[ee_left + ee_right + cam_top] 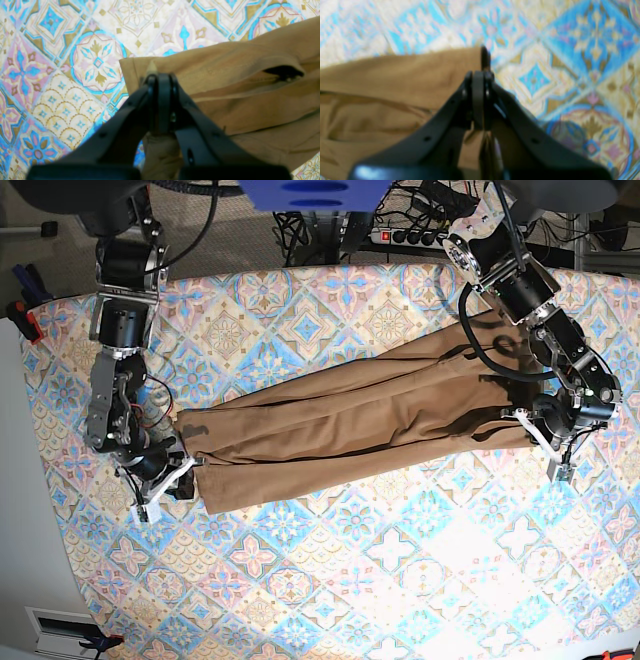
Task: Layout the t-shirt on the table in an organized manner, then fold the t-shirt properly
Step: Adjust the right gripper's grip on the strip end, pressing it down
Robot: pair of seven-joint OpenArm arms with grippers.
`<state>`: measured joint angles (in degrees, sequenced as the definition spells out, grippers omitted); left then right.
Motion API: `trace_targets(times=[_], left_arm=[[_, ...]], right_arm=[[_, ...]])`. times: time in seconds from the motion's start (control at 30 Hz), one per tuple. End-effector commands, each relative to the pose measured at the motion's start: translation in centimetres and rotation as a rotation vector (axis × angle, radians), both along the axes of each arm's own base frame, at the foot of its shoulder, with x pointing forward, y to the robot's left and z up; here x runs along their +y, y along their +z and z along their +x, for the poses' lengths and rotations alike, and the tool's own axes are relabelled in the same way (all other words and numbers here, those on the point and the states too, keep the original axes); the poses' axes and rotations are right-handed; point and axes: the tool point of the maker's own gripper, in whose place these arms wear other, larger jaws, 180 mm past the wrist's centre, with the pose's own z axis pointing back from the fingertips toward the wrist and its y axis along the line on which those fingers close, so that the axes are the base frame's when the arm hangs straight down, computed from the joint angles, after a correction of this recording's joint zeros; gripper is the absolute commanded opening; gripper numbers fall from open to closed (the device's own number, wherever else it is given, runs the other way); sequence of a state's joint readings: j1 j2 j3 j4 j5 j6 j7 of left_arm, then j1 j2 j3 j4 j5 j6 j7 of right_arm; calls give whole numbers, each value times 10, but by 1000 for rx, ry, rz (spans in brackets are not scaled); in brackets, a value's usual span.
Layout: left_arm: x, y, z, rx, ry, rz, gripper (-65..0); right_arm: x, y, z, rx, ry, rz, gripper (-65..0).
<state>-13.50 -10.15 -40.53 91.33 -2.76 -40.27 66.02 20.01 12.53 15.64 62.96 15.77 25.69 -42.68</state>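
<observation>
- The t-shirt (365,420) lies across the middle of the table (330,580) as a long, bunched band, running from the near left up to the far right in the base view, with lengthwise creases along it.
- It is stretched out but not laid flat: no sleeves or neckline can be told apart in the base view, and the cloth looks gathered on itself. A dark opening in the fabric shows in the left wrist view, though which opening it is cannot be told.
- As a judgement, the layout step is in hand and unfinished; spreading the garment wide and all of the folding are left to do.
- The left gripper (160,75) sits at the shirt's right end in the base view, its jaws pressed together on a fold of the tan fabric, which pokes out past the tips and hangs below them.
- The right gripper (480,75) sits at the shirt's left end, jaws pressed together at the cloth's corner edge; the blurred wrist view suggests no fabric caught between them.
- The two grippers are at opposite ends, well apart, the shirt spanning between them over the patterned cloth.
</observation>
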Motion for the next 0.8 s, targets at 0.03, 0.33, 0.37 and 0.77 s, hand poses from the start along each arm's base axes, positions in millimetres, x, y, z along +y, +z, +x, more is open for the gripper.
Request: trace_targets(times=[0.03, 0.33, 0.37, 0.77], left_arm=[[5, 17, 10, -57, 3, 17, -650], [5, 17, 10, -57, 3, 17, -650], [5, 17, 10, -57, 3, 17, -650], [5, 17, 9, -52, 3, 17, -650]], right_arm=[[-2, 25, 17, -78, -4, 14, -650], [-1, 31, 19, -115, -1, 19, -322], [-1, 31, 20, -116, -2, 20, -323], [27, 22, 17, -95, 84, -4, -361]])
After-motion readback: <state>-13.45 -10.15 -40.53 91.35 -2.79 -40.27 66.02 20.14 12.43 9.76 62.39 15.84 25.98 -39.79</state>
